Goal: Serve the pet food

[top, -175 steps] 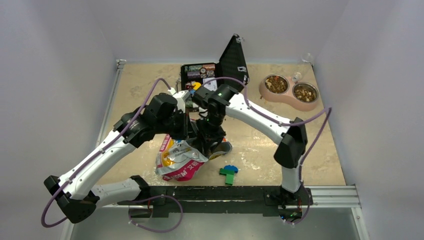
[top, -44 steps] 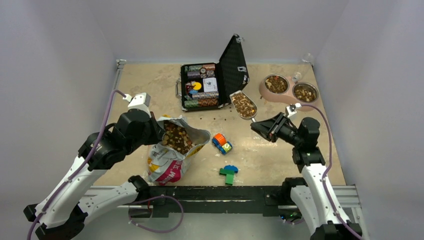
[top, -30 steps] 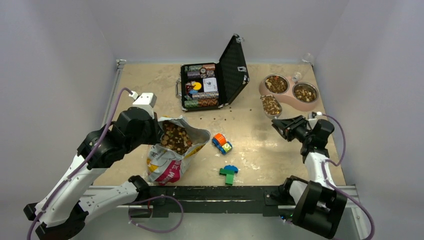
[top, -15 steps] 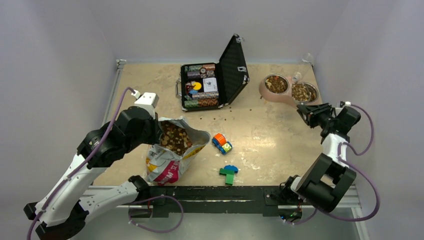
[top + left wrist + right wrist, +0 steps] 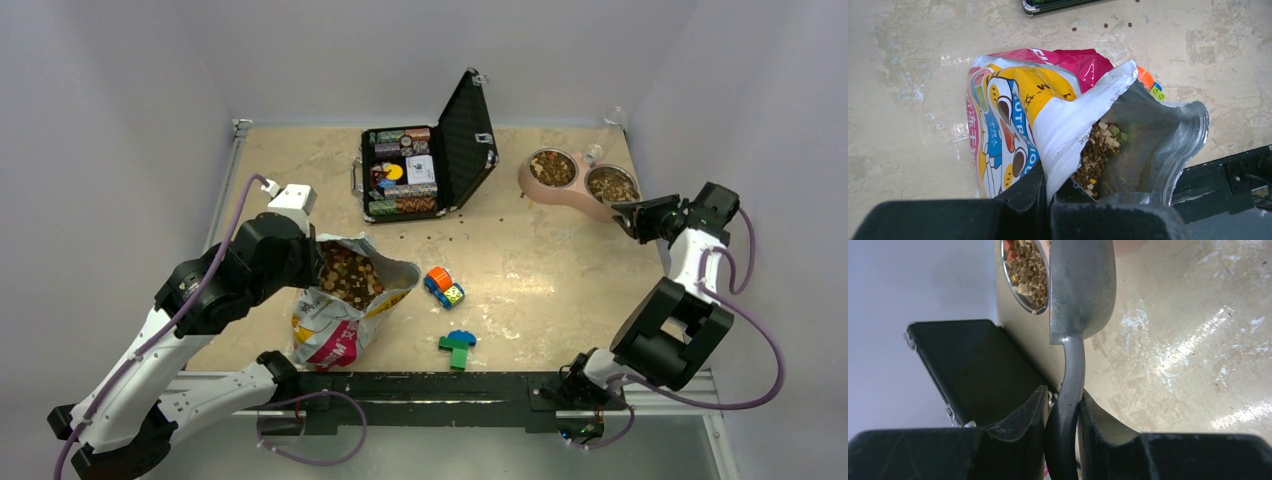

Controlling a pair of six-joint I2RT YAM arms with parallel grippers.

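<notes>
The pet food fills an open, colourful bag (image 5: 345, 318) at the front left, and kibble (image 5: 348, 275) shows in its mouth. My left gripper (image 5: 312, 262) is shut on the bag's left rim and holds the mouth open. The pinched white edge and kibble (image 5: 1098, 155) show in the left wrist view. A pink double bowl (image 5: 575, 197) at the back right holds kibble in both steel cups. My right gripper (image 5: 640, 215) is shut on the black handle (image 5: 1065, 410) of a metal scoop (image 5: 1082, 285). The scoop is tipped on its side over the right cup (image 5: 1028, 270).
An open black case (image 5: 410, 170) of poker chips stands at the back centre, and loose kibble (image 5: 440, 237) lies scattered in front of it. A toy car (image 5: 444, 287) and green and blue blocks (image 5: 458, 348) lie at the centre front. A small clear cup (image 5: 595, 153) sits behind the bowls.
My right arm has carried the full scoop from the table's middle rightward to the right bowl cup and turned it over. My left gripper has stayed on the bag.
</notes>
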